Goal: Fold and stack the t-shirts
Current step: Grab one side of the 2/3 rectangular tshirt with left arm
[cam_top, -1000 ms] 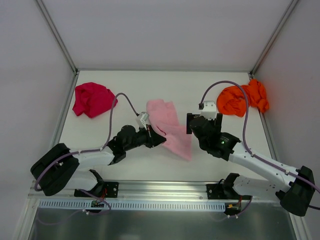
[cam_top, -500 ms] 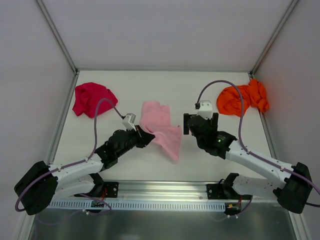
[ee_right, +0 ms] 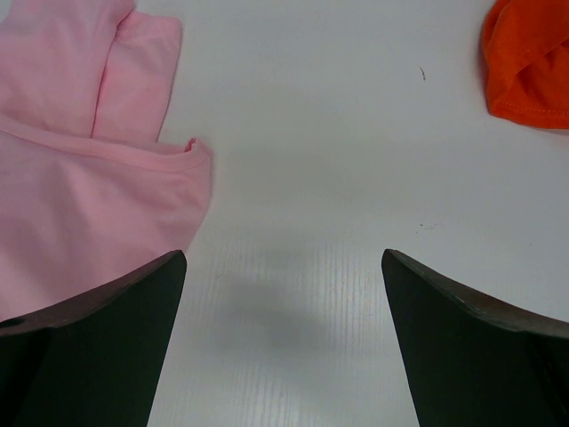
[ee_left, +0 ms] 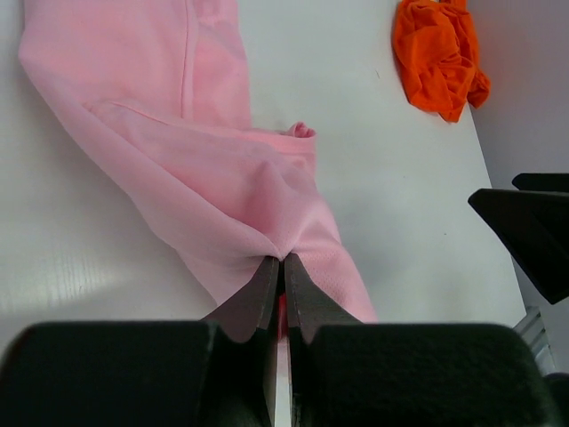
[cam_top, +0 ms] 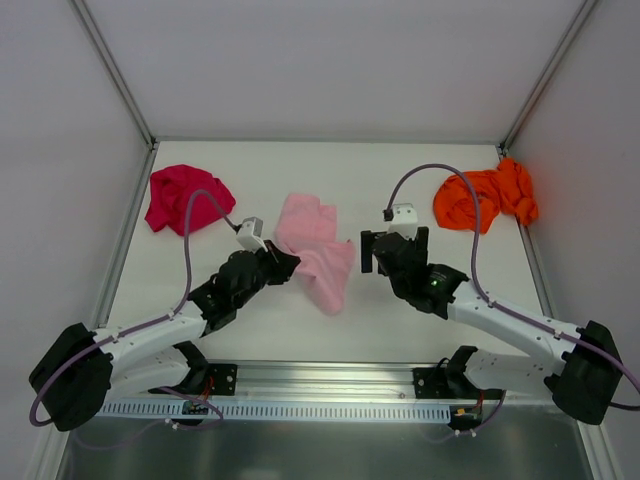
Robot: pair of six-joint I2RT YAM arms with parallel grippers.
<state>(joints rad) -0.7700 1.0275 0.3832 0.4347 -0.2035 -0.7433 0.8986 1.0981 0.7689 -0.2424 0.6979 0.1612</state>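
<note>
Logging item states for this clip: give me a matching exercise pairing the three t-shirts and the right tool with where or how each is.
1 pink t-shirt
2 magenta t-shirt
3 orange t-shirt
4 right tool

A far right corner, bunched
B open, holding nothing
C far left, bunched
D pinched in the shut left tool

Pairs: 1-D, 2-C, 3-A, 4-B

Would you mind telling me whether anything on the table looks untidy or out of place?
No shirt is folded or stacked: the magenta t-shirt lies bunched at the far left, the orange t-shirt crumpled at the far right, the pink t-shirt rumpled in the middle, pinched in the left gripper.
</note>
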